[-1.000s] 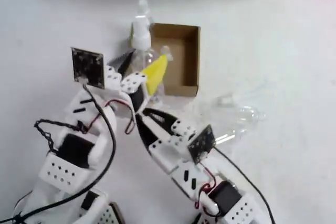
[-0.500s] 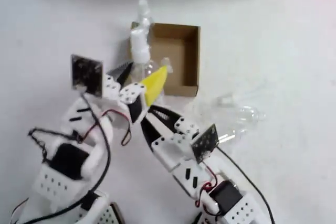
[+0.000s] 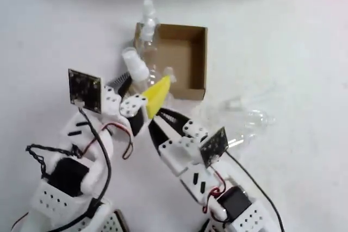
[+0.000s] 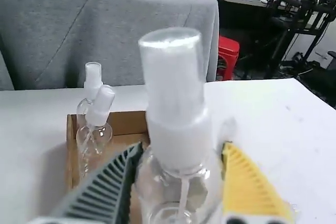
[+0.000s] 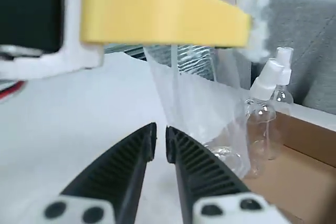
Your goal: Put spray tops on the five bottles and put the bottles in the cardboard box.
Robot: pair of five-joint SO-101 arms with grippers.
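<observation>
We see the left gripper (image 3: 142,86) clamped around a clear plastic bottle (image 4: 181,187). One of its jaws is a grey ribbed wedge and the other a ribbed yellow wedge, and they press on the bottle's rounded shoulders from either side. A white spray top (image 4: 173,93) sits on the bottle. It is a plain cylinder under a frosted cap, with a thin tube running down inside the clear body. In the high view the held bottle tilts and hangs just off the near left corner of the cardboard box (image 3: 205,58).

The box is a shallow, square, open tray of brown card. Two more capped bottles (image 4: 94,129) stand upright and close together at its far left corner. We can tell that the nearer one is inside, but not whether the farther one is inside or just behind the wall.

The right gripper (image 5: 160,132) has two black ribbed jaws drawn almost together with only a thin slit between them. It grips nothing and sits low over the white table (image 3: 283,52), just below the left gripper's yellow jaw.

More clear bottles (image 3: 247,118) lie on the table to the right of the box. They are too faint for us to count.
</observation>
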